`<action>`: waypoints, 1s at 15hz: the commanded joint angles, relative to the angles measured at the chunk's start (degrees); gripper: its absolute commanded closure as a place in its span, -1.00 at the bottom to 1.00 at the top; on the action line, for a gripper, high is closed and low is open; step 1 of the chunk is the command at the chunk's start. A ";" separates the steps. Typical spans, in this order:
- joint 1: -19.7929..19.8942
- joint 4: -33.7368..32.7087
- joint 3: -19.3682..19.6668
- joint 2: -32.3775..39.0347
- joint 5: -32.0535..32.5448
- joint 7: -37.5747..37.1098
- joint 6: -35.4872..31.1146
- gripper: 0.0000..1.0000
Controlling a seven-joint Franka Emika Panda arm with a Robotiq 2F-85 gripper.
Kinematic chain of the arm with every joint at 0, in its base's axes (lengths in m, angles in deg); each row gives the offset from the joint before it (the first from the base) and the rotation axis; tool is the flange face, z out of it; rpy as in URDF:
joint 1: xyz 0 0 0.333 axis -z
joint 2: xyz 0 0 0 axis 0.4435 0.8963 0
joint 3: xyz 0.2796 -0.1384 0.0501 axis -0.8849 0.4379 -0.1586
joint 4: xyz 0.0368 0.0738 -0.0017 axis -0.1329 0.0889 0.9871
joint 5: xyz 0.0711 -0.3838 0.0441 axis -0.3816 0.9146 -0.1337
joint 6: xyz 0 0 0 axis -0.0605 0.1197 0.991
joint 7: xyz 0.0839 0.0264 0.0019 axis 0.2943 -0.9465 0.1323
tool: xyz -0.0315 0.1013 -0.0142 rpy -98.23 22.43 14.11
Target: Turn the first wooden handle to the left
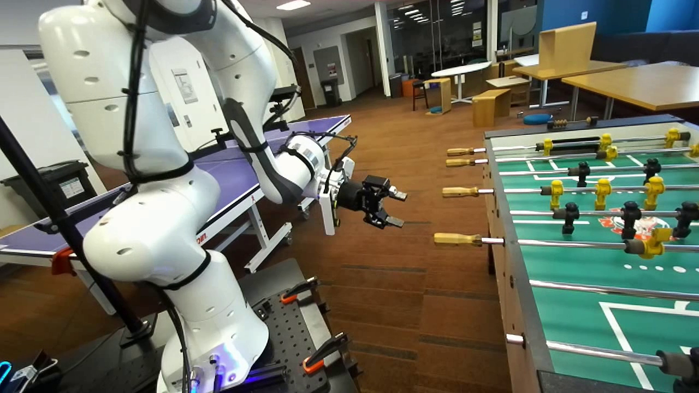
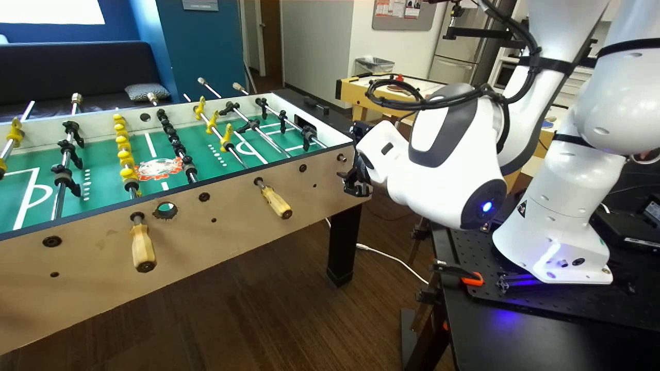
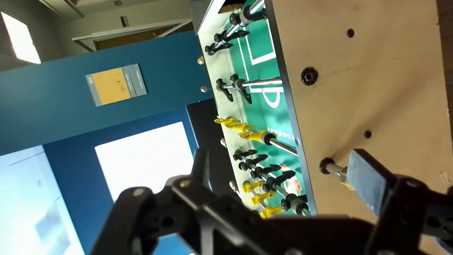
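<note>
In an exterior view I see the white robot arm (image 1: 147, 224) stretched out over the brown carpet (image 1: 393, 305), its gripper (image 1: 397, 208) pointing toward a row of wooden handles (image 1: 457, 238) that stick out from the side of a foosball table (image 1: 568, 314). The fingers (image 1: 394, 221) are spread, carpet showing between them, and they stop short of the nearest handle. A purple ping-pong table (image 1: 232, 172) stands behind the arm.

In an exterior view the gripper sits near the end of the tan side panel (image 2: 237, 226), partly hidden by the arm's wrist (image 2: 384, 152), and two wooden handles (image 2: 143, 247) poke out of that panel. Which of all these counts as the first I can't tell.

In the wrist view everything lies tilted. One grey finger pad (image 3: 366, 180) hides part of a wooden handle (image 3: 346, 182), leaving a bit of it and its rod (image 3: 331, 167) in sight, while the opposite finger (image 3: 201, 164) shows as a dark blur well apart. Beyond, yellow players (image 3: 252, 135) and black players (image 3: 272, 183) line the table's rods
</note>
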 commanded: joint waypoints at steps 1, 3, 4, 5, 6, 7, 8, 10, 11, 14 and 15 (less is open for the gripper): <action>-14.28 -3.75 15.93 12.45 7.94 -6.82 6.94 -1.00; -21.30 -6.73 23.26 18.01 10.07 -9.33 7.15 -1.00; -24.72 -8.35 26.02 20.26 10.50 -10.00 7.43 -1.00; -27.69 -9.83 28.22 21.98 10.44 -10.32 7.41 -1.00; -27.25 -6.25 29.07 16.53 9.00 -9.48 3.12 -1.00; -28.93 -7.76 30.18 18.84 9.14 -9.69 3.66 -1.00; -29.90 -8.86 30.57 20.41 9.18 -9.70 4.30 -1.00; -30.51 -9.85 30.63 21.65 9.18 -9.70 4.88 -1.00; -30.49 -9.94 30.72 21.67 9.18 -9.70 4.90 -1.00; -34.21 -12.32 33.58 24.47 11.48 -8.59 11.05 -1.00; -35.31 -13.52 34.56 25.81 12.30 -7.68 12.54 -1.00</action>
